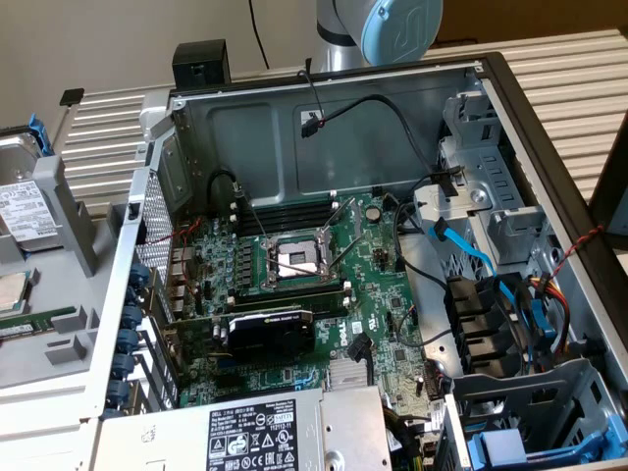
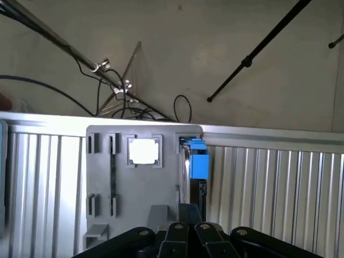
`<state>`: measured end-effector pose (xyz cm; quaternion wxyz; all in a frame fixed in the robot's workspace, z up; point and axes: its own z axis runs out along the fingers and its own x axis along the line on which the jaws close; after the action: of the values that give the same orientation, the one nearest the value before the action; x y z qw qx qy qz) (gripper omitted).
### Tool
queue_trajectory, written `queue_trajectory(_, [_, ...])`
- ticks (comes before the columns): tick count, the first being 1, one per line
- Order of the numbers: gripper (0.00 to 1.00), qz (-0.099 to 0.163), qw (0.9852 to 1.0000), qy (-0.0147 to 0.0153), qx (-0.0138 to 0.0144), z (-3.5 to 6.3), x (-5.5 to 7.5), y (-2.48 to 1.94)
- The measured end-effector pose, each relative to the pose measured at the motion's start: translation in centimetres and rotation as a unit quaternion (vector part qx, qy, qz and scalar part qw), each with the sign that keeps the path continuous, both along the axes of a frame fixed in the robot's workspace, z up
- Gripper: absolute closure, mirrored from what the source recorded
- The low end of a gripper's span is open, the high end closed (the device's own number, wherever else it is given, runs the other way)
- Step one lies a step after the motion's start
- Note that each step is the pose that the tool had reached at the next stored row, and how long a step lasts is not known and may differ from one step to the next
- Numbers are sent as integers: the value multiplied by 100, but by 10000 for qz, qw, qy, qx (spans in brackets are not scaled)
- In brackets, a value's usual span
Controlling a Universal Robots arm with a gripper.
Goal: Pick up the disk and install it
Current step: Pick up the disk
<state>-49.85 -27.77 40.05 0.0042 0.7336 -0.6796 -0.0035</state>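
Note:
The disk (image 1: 24,210) stands on edge in a slot of the grey holder tray (image 1: 69,201) at the exterior view's left, outside the computer case. Its white label faces sideways and a blue rail (image 1: 37,132) shows at its top. In the wrist view the disk (image 2: 186,174) is edge-on, with its blue rail clip (image 2: 198,163) bright against the grey tray (image 2: 102,177). My gripper (image 2: 189,232) hangs above that slot, apart from the disk, shut with nothing between its black fingers. The arm's blue-capped joint (image 1: 397,25) shows behind the case.
The open case (image 1: 324,255) holds a motherboard, cables and metal drive cages (image 1: 491,196) at the exterior view's right; a blue-railed tray (image 1: 510,446) sits at the lower right. A small silver chip (image 2: 143,151) lies in the holder tray. A slatted tabletop (image 2: 269,188) surrounds it.

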Motion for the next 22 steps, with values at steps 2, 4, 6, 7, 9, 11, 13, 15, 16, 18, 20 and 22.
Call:
queue_trajectory(2, [89, 135, 9999, 41, 0, 1, 0, 0])
queue_trajectory(4, [89, 254, 9996, 89, 0, 0, 0, -1])
queue_trajectory(6, [89, 369, 9992, 133, 10, 0, 0, -1])
queue_trajectory(7, [89, 418, 9990, 153, 19, -1, 0, -1])
queue_trajectory(9, [89, 484, 9987, 183, 43, 1, 0, -1])
queue_trajectory(11, [89, 519, 9985, 184, 64, 1, 0, 0])
queue_trajectory(13, [89, 539, 9984, 182, 75, 0, -2, -1])
queue_trajectory(15, [89, 553, 9983, 182, 84, 1, -6, -1])
queue_trajectory(16, [89, 558, 9982, 182, 88, 0, -11, -1])
queue_trajectory(18, [89, 565, 9982, 182, 91, 0, -31, -2])
queue_trajectory(20, [89, 572, 9982, 182, 92, 0, -46, -1])
queue_trajectory(22, [89, 580, 9981, 182, 94, 0, -56, -1])
